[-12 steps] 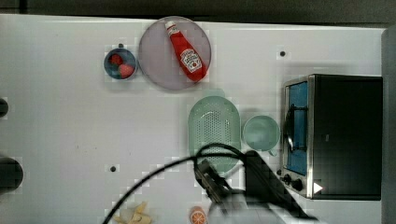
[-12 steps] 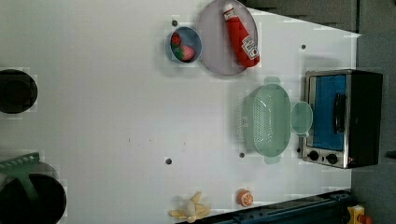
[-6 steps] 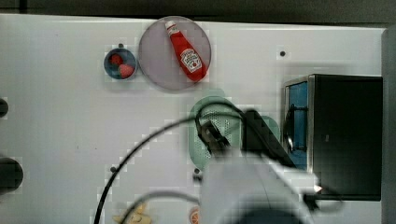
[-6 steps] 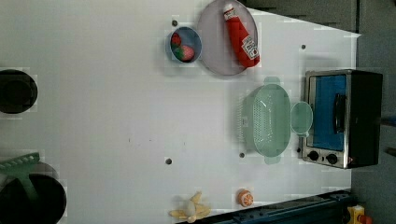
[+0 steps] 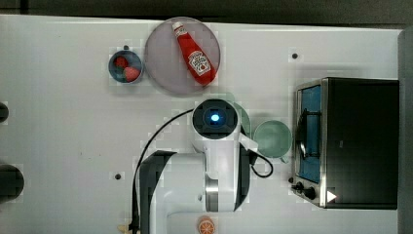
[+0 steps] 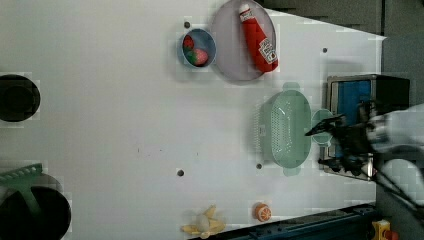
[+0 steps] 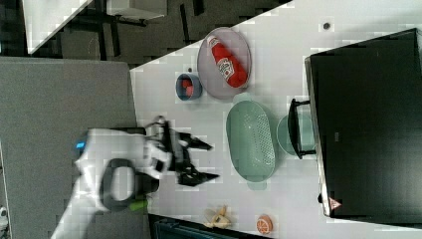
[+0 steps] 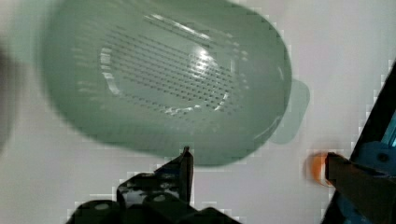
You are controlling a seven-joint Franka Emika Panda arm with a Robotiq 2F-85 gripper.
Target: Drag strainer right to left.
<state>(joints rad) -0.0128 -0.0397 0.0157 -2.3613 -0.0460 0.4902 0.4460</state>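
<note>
Spread wide and gripping nothing, the pincer [image 7: 209, 161] is hanging in the air beside the strainer [image 7: 251, 140], with both fingers pointing toward it in the right view. That oval, sage-green strainer is sitting on the white table [image 6: 100, 125], apart from the grey-pink plate [image 6: 231, 55] carrying a ketchup bottle [image 6: 258, 36], and just beside the small green cup [image 7: 285, 134] that is standing in front of the toaster oven [image 7: 368, 124]. In the wrist view the strainer [image 8: 163, 79] is showing its rows of holes and one tab handle. It is looking like thin, stiff plastic, so it is probably light and likely to slide easily on the smooth table, perhaps skidding or tipping if pushed high on the wall. A sensible hold is likely pinching the long rim, one finger inside and one outside, keeping low while dragging.
</note>
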